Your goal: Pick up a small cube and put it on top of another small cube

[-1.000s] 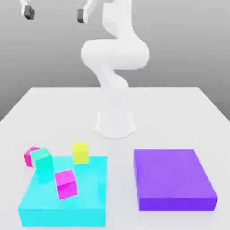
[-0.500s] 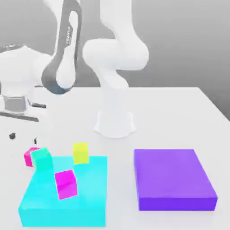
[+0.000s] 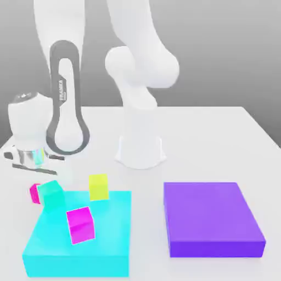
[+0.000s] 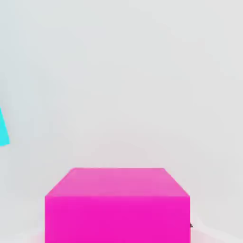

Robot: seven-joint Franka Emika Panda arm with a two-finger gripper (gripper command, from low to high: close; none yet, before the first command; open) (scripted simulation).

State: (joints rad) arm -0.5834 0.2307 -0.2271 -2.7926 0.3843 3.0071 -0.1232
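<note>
White table (image 3: 219, 142): pincer (image 3: 41, 174) lowered around the far-left magenta cube (image 4: 117, 205), finger state can't tell. No grasp evident, nothing stacked; lift and stacking remain.

light: bright, even, diffuse | shadows: faint, soft on desk (image 3: 219, 142) | glare: none | blur: slight softness | edges: undistorted

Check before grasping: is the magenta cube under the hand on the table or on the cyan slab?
On the table: the magenta cube sits beside the cyan slab.
</note>
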